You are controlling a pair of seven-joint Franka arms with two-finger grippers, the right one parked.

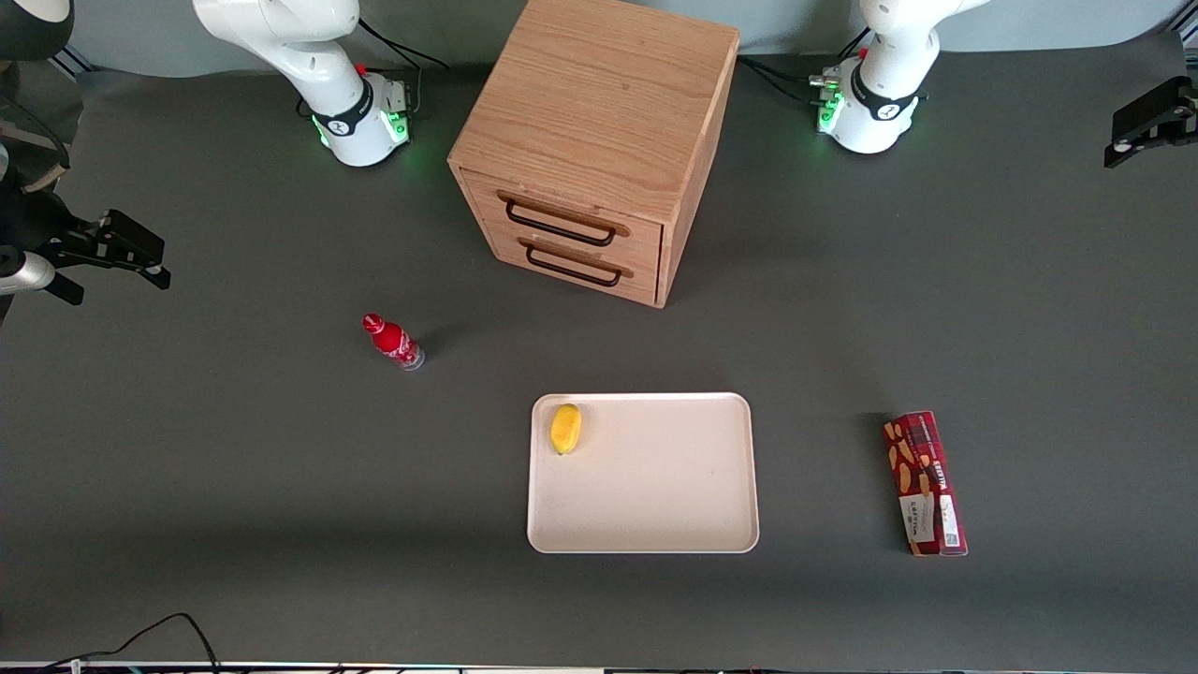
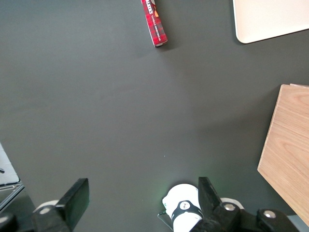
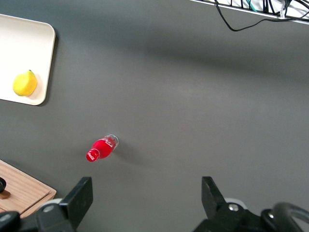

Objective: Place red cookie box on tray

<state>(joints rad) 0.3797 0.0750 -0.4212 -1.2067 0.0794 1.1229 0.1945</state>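
While the red cookie box [image 1: 925,483] lay flat on the desk [image 1: 234,468], well apart from the tray [image 1: 655,505] toward the working arm's end, the gripper [image 2: 142,203] hung high above bare desk with its fingers [image 2: 75,200] spread and holding nothing. A lemon [image 1: 565,428] sat in one tray corner. Gripped near one end, the long narrow box would probably tilt or slip out, and a careless drop might land it on the rim or bump the lemon

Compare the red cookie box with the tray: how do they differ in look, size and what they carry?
The red cookie box is narrow, red plaid with cookie pictures; the tray is plain cream, much wider, with rounded corners. The box carries nothing; the tray holds a yellow fruit. Both lie flat on the grey table, apart. The tool is open, away from both.
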